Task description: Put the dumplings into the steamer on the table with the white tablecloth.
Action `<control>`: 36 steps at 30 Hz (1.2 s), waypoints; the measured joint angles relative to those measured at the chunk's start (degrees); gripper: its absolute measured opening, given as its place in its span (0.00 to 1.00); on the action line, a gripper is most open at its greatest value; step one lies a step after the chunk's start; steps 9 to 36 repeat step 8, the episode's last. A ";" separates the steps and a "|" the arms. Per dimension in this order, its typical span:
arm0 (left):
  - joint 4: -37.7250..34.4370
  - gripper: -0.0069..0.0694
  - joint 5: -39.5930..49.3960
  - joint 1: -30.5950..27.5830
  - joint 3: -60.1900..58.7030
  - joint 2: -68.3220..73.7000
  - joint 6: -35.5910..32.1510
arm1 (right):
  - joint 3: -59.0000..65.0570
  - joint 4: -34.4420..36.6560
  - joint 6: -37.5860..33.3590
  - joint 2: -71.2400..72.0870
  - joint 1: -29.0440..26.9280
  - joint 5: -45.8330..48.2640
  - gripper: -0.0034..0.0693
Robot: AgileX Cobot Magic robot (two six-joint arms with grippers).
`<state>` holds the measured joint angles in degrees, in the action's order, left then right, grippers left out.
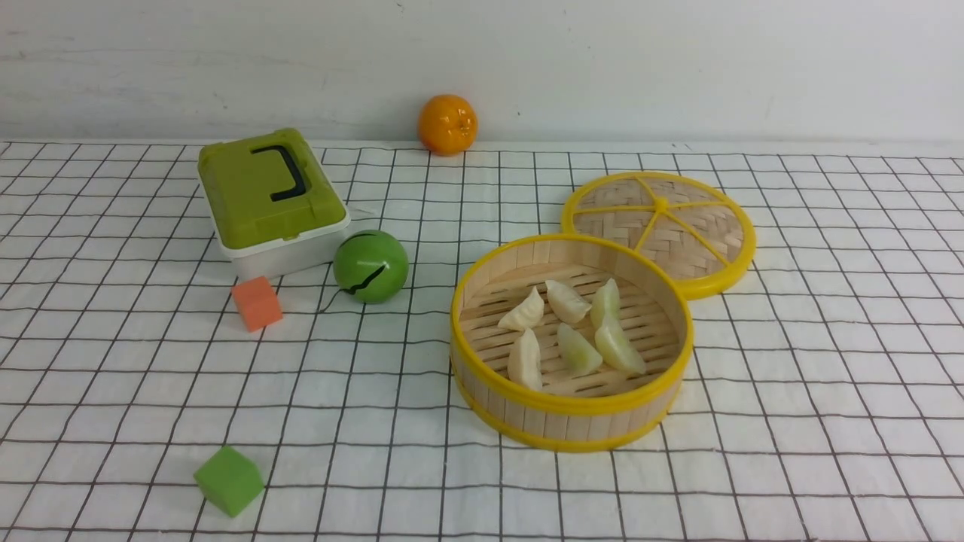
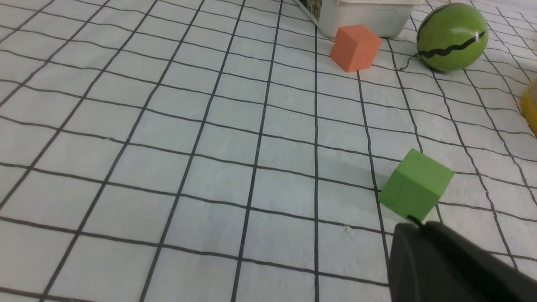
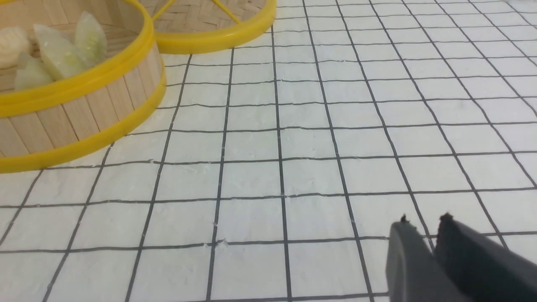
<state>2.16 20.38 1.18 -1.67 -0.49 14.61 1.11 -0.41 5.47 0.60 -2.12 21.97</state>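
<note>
Several cream-white dumplings (image 1: 576, 331) lie together on the slatted floor of the round bamboo steamer (image 1: 572, 405), which stands right of centre on the white grid tablecloth (image 1: 813, 391). Neither arm shows in the front view. In the right wrist view the steamer (image 3: 84, 105) with dumplings (image 3: 58, 54) sits far off from my right gripper (image 3: 424, 220). That gripper hovers over bare cloth, its jaws slightly open with nothing between them. My left gripper (image 2: 419, 224) is shut and empty, just short of a green cube (image 2: 415, 184).
The flat woven lid (image 1: 663, 226) lies on the cloth at the steamer's far right side. On the left stand a green-lidded box (image 1: 267, 196), a green striped ball (image 1: 370, 266), an orange cube (image 1: 257, 302) and the green cube (image 1: 229, 480). An orange (image 1: 447, 124) sits by the back wall.
</note>
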 joint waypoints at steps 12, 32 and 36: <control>0.00 0.08 0.00 0.00 0.00 0.00 0.00 | 0.00 0.00 0.00 0.00 0.00 0.00 0.21; 0.00 0.08 0.00 0.00 0.00 0.00 0.00 | 0.00 0.00 0.00 0.00 0.00 0.00 0.21; 0.00 0.08 0.00 0.00 0.00 0.00 0.00 | 0.00 0.00 0.00 0.00 0.00 0.00 0.21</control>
